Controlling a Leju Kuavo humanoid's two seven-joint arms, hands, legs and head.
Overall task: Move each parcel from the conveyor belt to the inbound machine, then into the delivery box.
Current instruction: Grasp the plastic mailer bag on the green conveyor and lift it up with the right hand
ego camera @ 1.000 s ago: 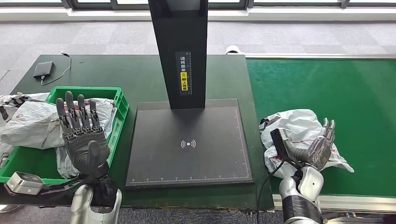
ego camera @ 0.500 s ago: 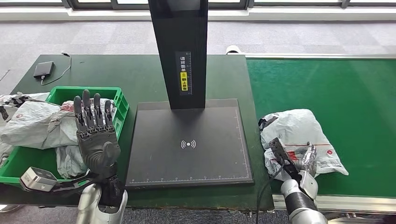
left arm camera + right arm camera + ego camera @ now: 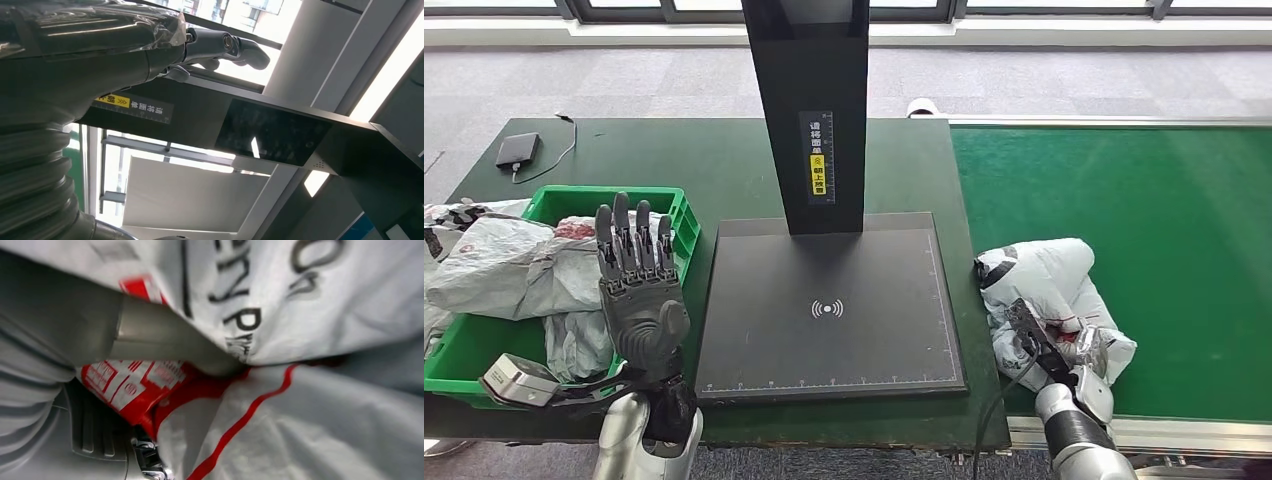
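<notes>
One dark green table [image 3: 674,160] adjoins a green conveyor belt [image 3: 1154,190].

Dark green table [image 3: 674,160]: landmark surface. A small dark device [image 3: 517,148] lies at the table's far left corner, flat, with a thin white cable [image 3: 556,158] running from it across the tabletop. Grey carpeted floor [image 3: 624,80] extends beyond the table's far edge. A white window frame [image 3: 1044,25] runs along the floor's far side, well apart from the table.
</notes>
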